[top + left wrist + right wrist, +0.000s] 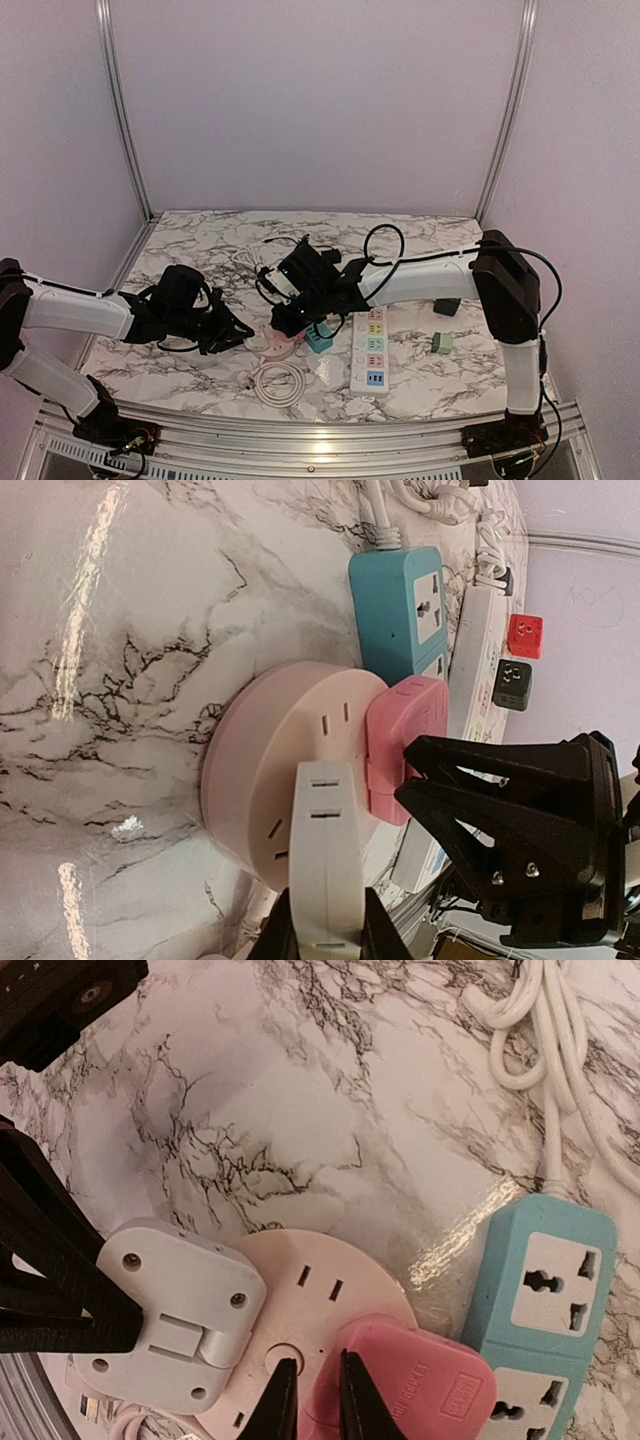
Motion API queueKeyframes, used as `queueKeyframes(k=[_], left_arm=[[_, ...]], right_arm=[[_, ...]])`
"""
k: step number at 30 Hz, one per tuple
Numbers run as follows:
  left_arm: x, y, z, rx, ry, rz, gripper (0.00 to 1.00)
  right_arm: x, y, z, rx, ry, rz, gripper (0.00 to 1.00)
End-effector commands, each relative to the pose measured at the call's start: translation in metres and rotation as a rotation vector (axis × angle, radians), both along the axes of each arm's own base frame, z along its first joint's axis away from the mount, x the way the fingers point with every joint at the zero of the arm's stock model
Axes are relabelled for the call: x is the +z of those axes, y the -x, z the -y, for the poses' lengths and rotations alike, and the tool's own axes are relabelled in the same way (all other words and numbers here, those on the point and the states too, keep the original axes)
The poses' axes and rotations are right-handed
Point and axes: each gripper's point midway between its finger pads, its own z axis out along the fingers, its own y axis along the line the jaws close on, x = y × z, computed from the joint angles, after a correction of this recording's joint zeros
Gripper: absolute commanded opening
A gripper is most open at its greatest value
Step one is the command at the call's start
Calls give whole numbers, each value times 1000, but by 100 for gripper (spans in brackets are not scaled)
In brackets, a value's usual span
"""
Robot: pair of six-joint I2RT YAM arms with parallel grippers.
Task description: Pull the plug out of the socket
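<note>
A round pink socket lies on the marble table, also in the right wrist view and the top view. A white plug stands in it near its edge; my left gripper is shut on that plug's sides. The white plug shows in the right wrist view. A pink plug sits in the socket's other side. My right gripper is slightly open, its tips over the socket between its centre button and the pink plug's edge, with nothing between them.
A blue power strip lies right beside the pink socket, with its white cable looped behind. A white power strip, a coiled white cable, a green adapter and a dark adapter lie nearby.
</note>
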Motion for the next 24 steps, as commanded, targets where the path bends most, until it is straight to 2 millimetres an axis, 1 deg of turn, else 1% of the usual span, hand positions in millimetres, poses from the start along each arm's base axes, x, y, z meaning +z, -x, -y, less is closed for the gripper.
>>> queueKeyframes(k=[1, 7, 11, 14, 19, 24], left_arm=[[-17, 3, -11, -10, -75, -36, 4], [-16, 1, -15, -11, -88, -38, 3], [-14, -1, -15, -15, -88, -35, 3], [-14, -1, -15, -16, -92, -32, 3], [-15, -1, -16, -19, -98, -32, 3], [-15, -2, -17, -22, -108, -32, 2]], right_arm=[[-13, 2, 11, -25, 86, -7, 14], [-7, 1, 18, -41, 96, 12, 14], [-13, 2, 22, -42, 128, 11, 13], [-16, 2, 26, -50, 166, 43, 12], [-22, 10, 31, -41, 200, 45, 12], [-22, 13, 37, -45, 222, 50, 11]])
